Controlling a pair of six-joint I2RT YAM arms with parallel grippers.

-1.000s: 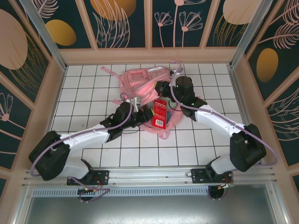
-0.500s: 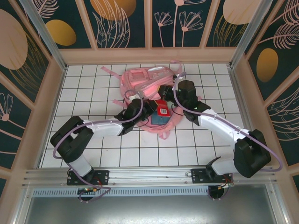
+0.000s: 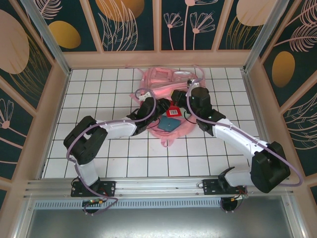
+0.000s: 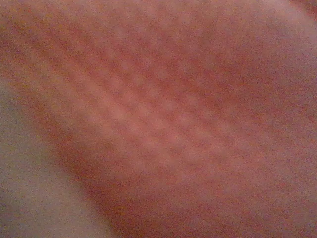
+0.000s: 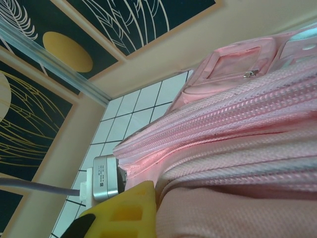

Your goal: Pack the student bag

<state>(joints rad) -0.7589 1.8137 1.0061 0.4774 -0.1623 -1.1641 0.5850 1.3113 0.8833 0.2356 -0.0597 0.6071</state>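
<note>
The student bag (image 3: 161, 79) is a large pink backpack lying at the back middle of the tiled table; its woven fabric (image 5: 233, 114) runs across the right wrist view. A red pack (image 3: 173, 112) and a flat teal item (image 3: 168, 124) lie in its open mouth. My left gripper (image 3: 152, 112) is pushed in at the mouth's left side, and its jaws are hidden by pink fabric (image 4: 163, 114). My right gripper (image 3: 180, 97) sits at the mouth's right edge. One yellow finger (image 5: 124, 210) shows, with bag fabric pinched against it.
Wooden walls ring the white tiled table (image 3: 89, 94). The left arm's silver camera housing (image 5: 104, 178) sits close beside my right finger. A pink strap (image 3: 168, 140) trails toward the near side. Both arms cross the middle of the table.
The left arm has reached further forward into the bag's mouth. The red pack went from lying in the opening to deeper under the bag's flap. The bag's far side slid to the right.
</note>
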